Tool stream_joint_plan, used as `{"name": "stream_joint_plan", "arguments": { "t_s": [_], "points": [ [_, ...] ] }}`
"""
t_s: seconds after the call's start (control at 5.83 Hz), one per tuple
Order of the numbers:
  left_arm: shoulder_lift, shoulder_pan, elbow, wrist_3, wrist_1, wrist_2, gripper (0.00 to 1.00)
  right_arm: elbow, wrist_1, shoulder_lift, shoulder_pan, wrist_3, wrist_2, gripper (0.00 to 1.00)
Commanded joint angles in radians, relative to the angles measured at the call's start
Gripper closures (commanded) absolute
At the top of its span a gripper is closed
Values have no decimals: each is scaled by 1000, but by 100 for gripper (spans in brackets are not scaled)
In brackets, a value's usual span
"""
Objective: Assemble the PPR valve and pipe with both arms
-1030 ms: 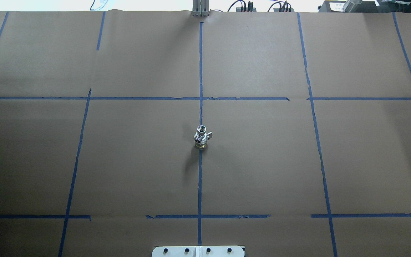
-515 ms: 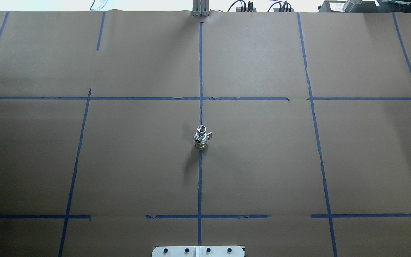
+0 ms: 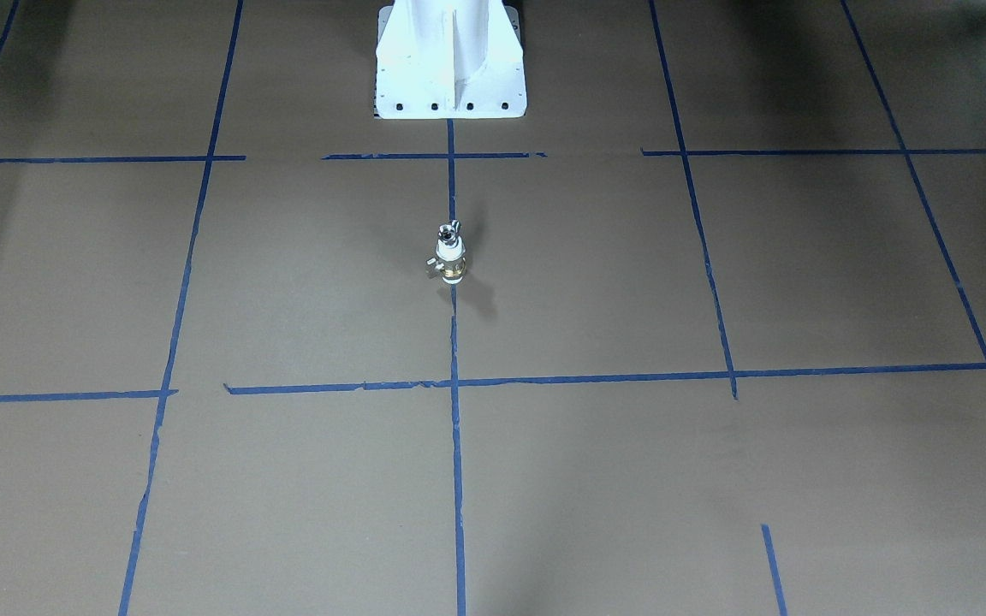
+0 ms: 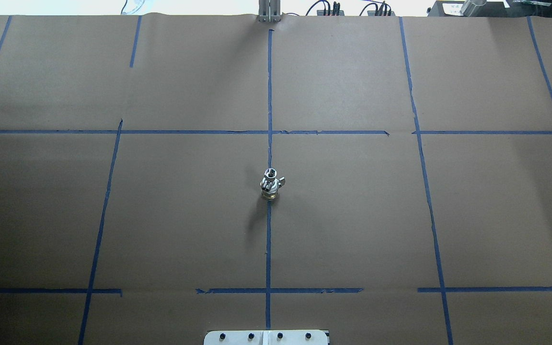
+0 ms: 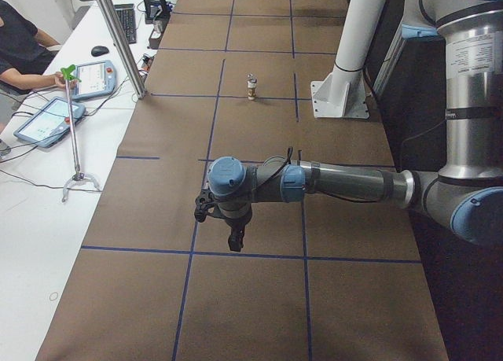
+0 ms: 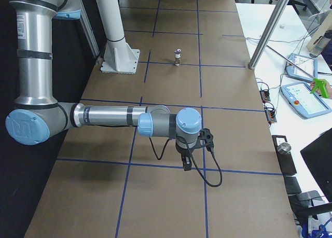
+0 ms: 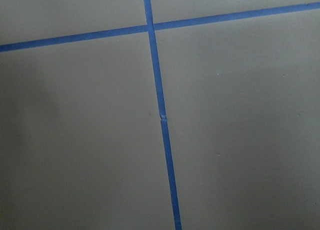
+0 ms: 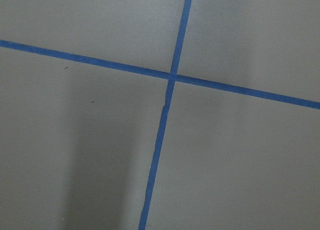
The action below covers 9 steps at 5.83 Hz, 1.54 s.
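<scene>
The PPR valve [image 3: 451, 267], with a white collar over a brass base and a small side stub, stands upright on the centre tape line. The silver pipe [image 3: 446, 232] sits on top of it, and the two look joined. The stack also shows in the overhead view [image 4: 270, 188], small in the exterior left view [image 5: 251, 88] and in the exterior right view [image 6: 177, 57]. My left gripper [image 5: 234, 239] hangs over the table's left end, far from the stack. My right gripper [image 6: 185, 163] hangs over the right end. I cannot tell whether either is open. Both wrist views show only paper and tape.
Brown paper with a blue tape grid [image 4: 269, 239] covers the table. The white robot base [image 3: 450, 60] stands at the robot-side edge. An aluminium post [image 5: 118, 38], tablets and a seated operator [image 5: 20, 46] are on the operators' side.
</scene>
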Motion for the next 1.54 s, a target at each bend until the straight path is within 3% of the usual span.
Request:
{"name": "stream_joint_plan", "arguments": {
  "t_s": [0.0, 1.37],
  "points": [
    [9, 2, 36, 5, -8, -14, 0, 5, 0, -13, -1, 3, -5, 0],
    [-63, 5, 107, 5, -6, 0, 0, 22, 0, -44, -5, 4, 18, 0]
  ]
}}
